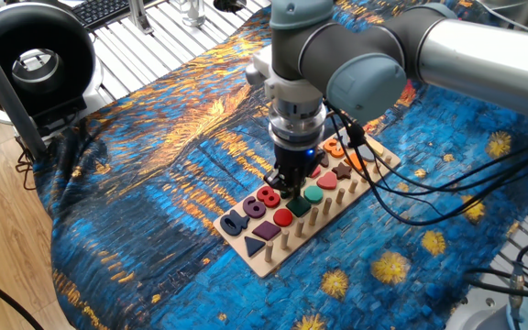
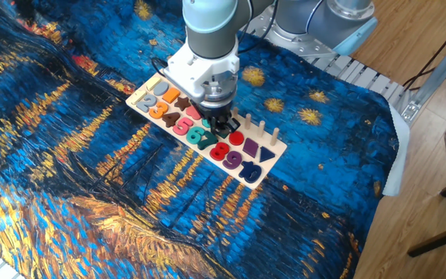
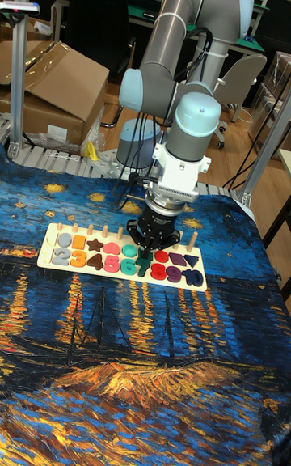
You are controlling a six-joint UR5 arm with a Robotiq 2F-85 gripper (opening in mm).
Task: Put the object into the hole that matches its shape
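The blackish-green number piece (image 3: 144, 265) lies in the digit row of the long light-wood board (image 3: 47, 246), between the teal 6 (image 3: 129, 266) and the red 8 (image 3: 158, 270). It fills and covers its hole. It also shows as the dark piece (image 2: 210, 142) in the other fixed view. My gripper (image 3: 153, 241) hangs just above it with its black fingers (image 3: 137, 233) nearly closed and nothing between them. In one fixed view the gripper (image 1: 285, 183) hides the piece.
The board (image 2: 277, 147) carries coloured numbers, shapes and a back row of upright pegs (image 2: 260, 128). A dark green square block (image 1: 299, 208) sits beside the gripper. Cables (image 1: 401, 197) trail from the wrist over the starry cloth. A black ring-shaped device (image 1: 30, 55) stands at the far left.
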